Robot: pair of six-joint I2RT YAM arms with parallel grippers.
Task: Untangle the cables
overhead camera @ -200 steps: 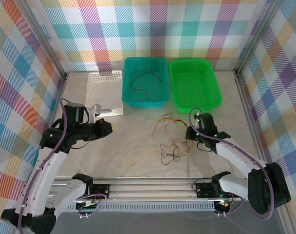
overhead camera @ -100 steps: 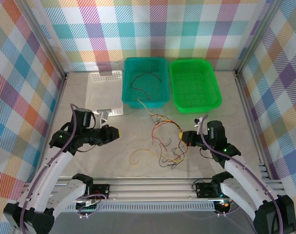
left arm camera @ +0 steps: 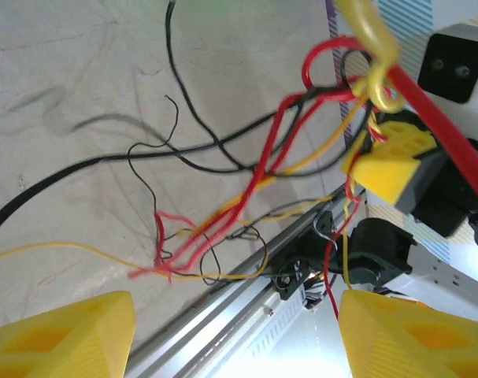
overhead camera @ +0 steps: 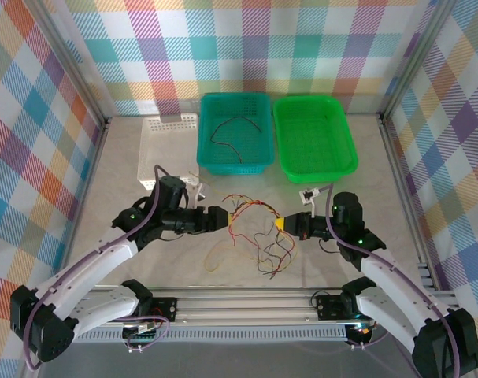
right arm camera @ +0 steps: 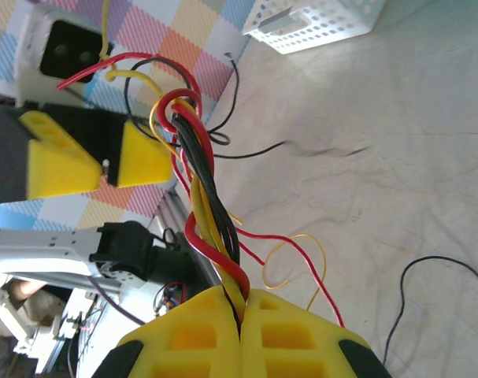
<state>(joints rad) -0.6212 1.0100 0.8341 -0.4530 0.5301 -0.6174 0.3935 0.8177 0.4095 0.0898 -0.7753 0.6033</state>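
The left gripper (overhead camera: 223,219) has its yellow fingers (left arm camera: 65,335) spread wide, with nothing between them. They face the cables (overhead camera: 258,228), and whether they touch a strand cannot be told. The right gripper (overhead camera: 284,226) has its fingers (right arm camera: 294,331) pressed together, pinching a twisted bunch of red, yellow and black cables (right arm camera: 207,213). Both arms reach inward, high over the middle of the tabletop (overhead camera: 364,189), and their tips point at each other. The tangle hangs between them and trails toward the near edge. One dark cable lies in the teal basket (overhead camera: 209,157) at the far edge. A second ago the left gripper was shut left of the middle; it has since swung to the middle and opened.
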